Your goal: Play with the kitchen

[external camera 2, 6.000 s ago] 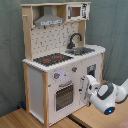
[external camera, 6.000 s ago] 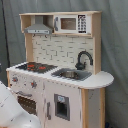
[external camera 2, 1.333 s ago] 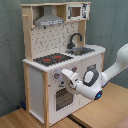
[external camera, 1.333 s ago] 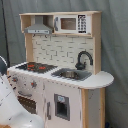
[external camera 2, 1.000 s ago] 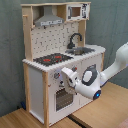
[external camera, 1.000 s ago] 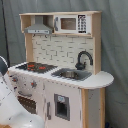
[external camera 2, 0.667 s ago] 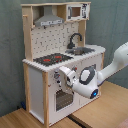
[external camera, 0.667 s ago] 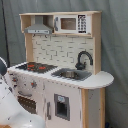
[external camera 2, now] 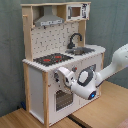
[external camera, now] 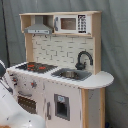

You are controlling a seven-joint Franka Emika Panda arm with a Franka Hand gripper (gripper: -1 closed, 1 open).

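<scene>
The kitchen [external camera: 65, 65] is a tall white and pale-wood toy with a black-red stovetop [external camera: 35, 66], a black faucet [external camera: 84, 59] over the sink [external camera: 70, 75], a hood [external camera: 39, 29] and a small microwave [external camera: 72, 23]. In the second exterior view the kitchen [external camera 2: 55, 50] stands at the left, and my white arm reaches in from the second exterior view's right. My gripper [external camera 2: 62, 75] is right at the front knob panel, just above the windowed oven door [external camera 2: 61, 99]. In the first exterior view the arm's white body [external camera: 12, 112] shows at the lower left, with the gripper's dark fingertips at the left knob.
The kitchen stands on a pale wooden surface [external camera 2: 100, 112]. A grey curtain [external camera 2: 115, 25] hangs behind it. A lower cupboard door [external camera: 62, 106] sits to the right of the oven in the first exterior view.
Six seconds ago the arm was low at the kitchen's right side. It has since risen and moved left across the front, creeping closer to the knob panel over the last second.
</scene>
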